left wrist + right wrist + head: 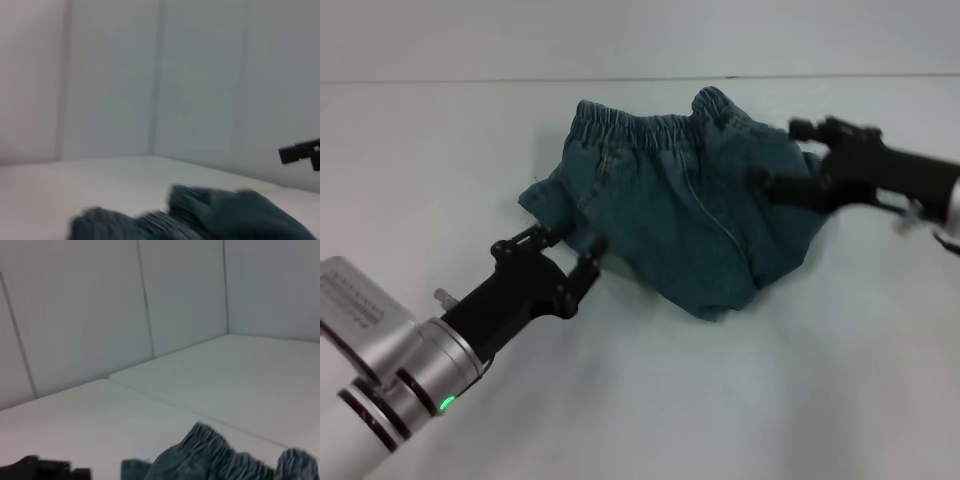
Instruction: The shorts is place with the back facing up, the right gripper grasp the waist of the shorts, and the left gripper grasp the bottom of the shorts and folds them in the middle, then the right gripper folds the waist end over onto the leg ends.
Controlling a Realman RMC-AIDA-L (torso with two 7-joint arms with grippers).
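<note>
The blue denim shorts [680, 210] lie rumpled on the white table [440, 160], with the elastic waist [640, 130] along the far side. My left gripper [567, 243] is open at the near-left edge of the cloth, its fingers straddling that edge. My right gripper [778, 155] is open at the right side of the shorts, with denim below its spread fingers. The left wrist view shows the shorts [225, 215] low down and the right gripper [300, 152] beyond them. In the right wrist view I see the gathered waist [220, 455] and the left gripper [45, 470] farther off.
The white table runs back to a pale wall [620, 35]. A seam between two table tops [165, 397] shows in the right wrist view. Bare table surface surrounds the shorts.
</note>
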